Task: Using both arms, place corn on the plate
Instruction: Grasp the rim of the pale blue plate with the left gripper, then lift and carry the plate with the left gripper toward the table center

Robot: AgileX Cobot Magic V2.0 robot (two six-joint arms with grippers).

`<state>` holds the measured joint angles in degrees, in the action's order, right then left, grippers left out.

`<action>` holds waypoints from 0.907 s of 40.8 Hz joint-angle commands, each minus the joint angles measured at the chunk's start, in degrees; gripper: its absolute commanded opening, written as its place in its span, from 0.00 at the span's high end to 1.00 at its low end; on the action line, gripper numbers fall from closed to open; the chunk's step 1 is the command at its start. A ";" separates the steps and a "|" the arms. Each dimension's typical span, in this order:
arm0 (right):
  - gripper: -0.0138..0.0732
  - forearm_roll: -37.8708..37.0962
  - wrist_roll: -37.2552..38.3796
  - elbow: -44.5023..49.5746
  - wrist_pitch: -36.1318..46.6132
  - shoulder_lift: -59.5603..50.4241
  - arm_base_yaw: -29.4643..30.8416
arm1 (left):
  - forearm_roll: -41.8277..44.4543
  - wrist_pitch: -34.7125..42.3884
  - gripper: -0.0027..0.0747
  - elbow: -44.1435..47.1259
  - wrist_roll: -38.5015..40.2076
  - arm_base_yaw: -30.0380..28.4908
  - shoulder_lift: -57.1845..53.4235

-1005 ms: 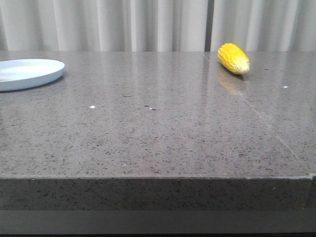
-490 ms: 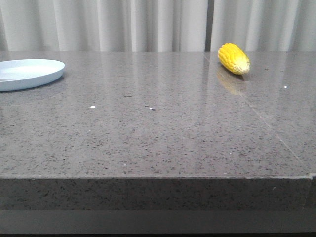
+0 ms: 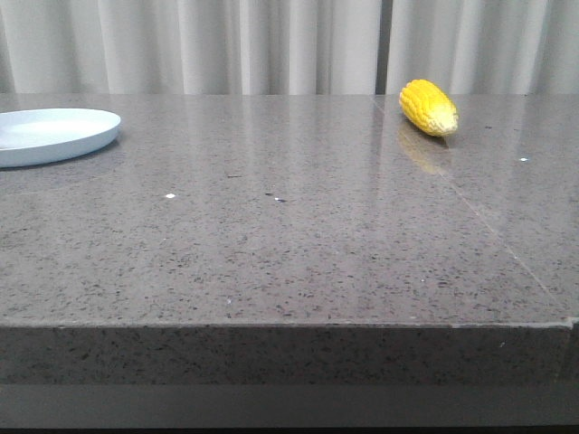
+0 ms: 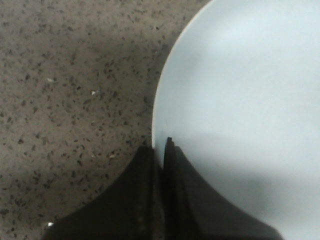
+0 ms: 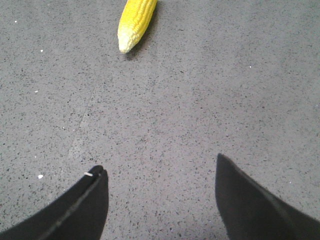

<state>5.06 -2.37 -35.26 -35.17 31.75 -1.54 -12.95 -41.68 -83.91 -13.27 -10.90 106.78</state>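
ahead of the right jaws, spread apart, corn lies pale tip toward them; left jaws pinch the plate rim.

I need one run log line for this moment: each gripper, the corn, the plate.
left gripper: shut on plate rim | right gripper: open, empty, above table | corn: on table, far right, untouched | plate: far left, no corn

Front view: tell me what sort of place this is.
Probably a staged test bench, not a kitchen: a speckled grey stone table, pale curtains behind, only one corn and a plate.
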 commanded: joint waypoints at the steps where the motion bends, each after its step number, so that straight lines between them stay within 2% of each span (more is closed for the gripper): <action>1: 0.28 -0.48 -0.54 -1.96 4.00 0.68 0.39 | -0.95 1.92 0.99 -1.79 -0.17 -0.08 -3.29; 8: 0.28 -0.48 -0.54 -1.96 4.00 0.68 0.39 | -3.65 1.92 0.99 -1.79 -0.17 0.46 -6.69; 15: 0.28 -0.48 -0.54 -1.96 4.00 0.68 0.39 | -4.72 1.92 0.99 -1.79 -0.28 4.07 -11.08; 27: 0.28 -0.48 -0.54 -1.96 4.00 0.68 0.39 | -11.86 -0.21 0.99 -1.79 -0.28 14.14 -13.98; 37: 0.28 -0.48 -0.54 -1.96 4.00 0.68 0.39 | -12.45 1.58 0.99 -1.79 -0.28 23.87 -13.68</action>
<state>4.96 -2.50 -35.26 -35.17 31.75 -1.54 -23.04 -43.78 -83.91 -13.55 9.67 95.73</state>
